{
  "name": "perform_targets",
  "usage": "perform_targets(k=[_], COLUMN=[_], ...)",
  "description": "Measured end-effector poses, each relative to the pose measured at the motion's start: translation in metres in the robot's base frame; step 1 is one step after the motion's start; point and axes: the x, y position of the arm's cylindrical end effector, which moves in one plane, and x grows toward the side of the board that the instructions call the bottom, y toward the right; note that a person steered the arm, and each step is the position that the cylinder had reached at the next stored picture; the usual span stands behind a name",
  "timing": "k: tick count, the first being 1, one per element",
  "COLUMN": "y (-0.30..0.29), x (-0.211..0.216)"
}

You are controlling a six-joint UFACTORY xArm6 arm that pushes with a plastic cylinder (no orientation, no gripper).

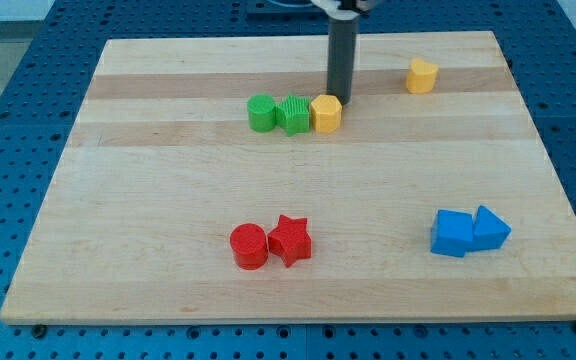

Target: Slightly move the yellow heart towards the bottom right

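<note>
The yellow heart (421,75) lies near the view's top right of the wooden board (168,200), on its own. My tip (340,99) stands well to the heart's left and a little lower. It touches or nearly touches the top right edge of a yellow hexagon (325,113). The dark rod rises straight up from the tip to the view's top edge.
A green cylinder (261,113) and a green star (293,114) sit in a row with the yellow hexagon, to its left. A red cylinder (249,246) and a red star (290,240) lie at bottom centre. A blue cube (453,233) and a blue wedge-shaped block (491,228) lie at bottom right.
</note>
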Motion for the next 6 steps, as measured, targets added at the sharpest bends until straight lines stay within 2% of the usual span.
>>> perform_targets(k=[2,3,4,5,6], y=[0.124,0.173,0.159,0.109,0.082], x=[0.002,-0.017,-0.070,-0.078,-0.024])
